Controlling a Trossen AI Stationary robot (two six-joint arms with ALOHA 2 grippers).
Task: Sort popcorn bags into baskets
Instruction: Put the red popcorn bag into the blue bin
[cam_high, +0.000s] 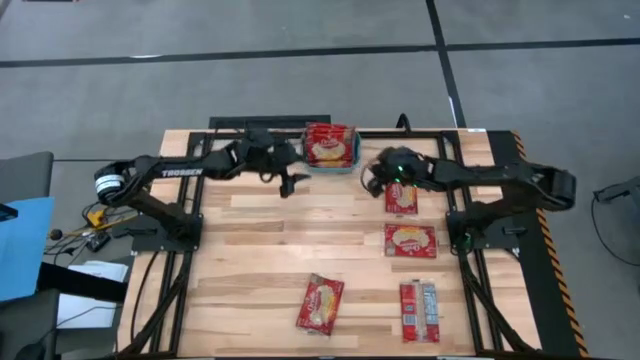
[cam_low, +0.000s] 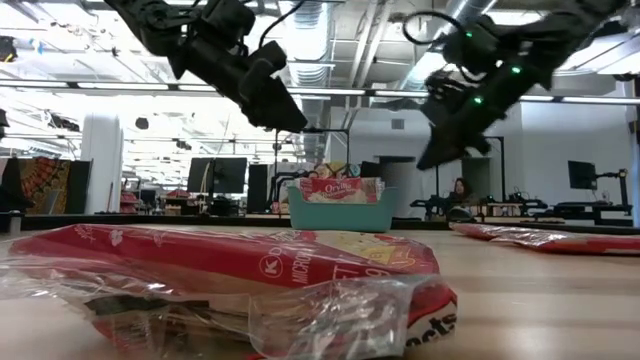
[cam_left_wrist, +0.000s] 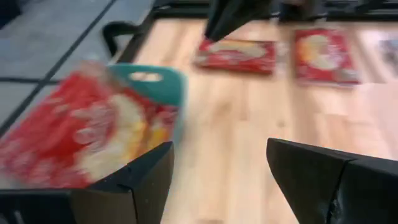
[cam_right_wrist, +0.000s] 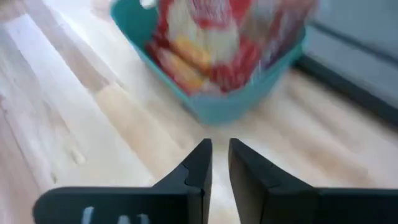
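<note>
The teal basket (cam_high: 343, 166) stands at the table's far middle, heaped with red popcorn bags (cam_high: 330, 143); the low view shows the basket (cam_low: 338, 215) with bags sticking up over its rim. Four more bags lie flat on the table: one (cam_high: 401, 197) close under the right arm, one (cam_high: 410, 240), one (cam_high: 320, 303) and one (cam_high: 420, 310). My left gripper (cam_high: 288, 184) (cam_left_wrist: 217, 149) hangs open in the air, just left and nearward of the basket (cam_left_wrist: 152, 84). My right gripper (cam_high: 371, 182) (cam_right_wrist: 220, 146) is shut and hovers to the basket's right, pointing at the basket (cam_right_wrist: 214, 109).
A black frame (cam_high: 250, 124) runs along the table's far edge behind the basket. The two arm bases stand at the left (cam_high: 170, 225) and right (cam_high: 480, 230) sides. Bare wood (cam_high: 260, 240) lies between basket and near bags.
</note>
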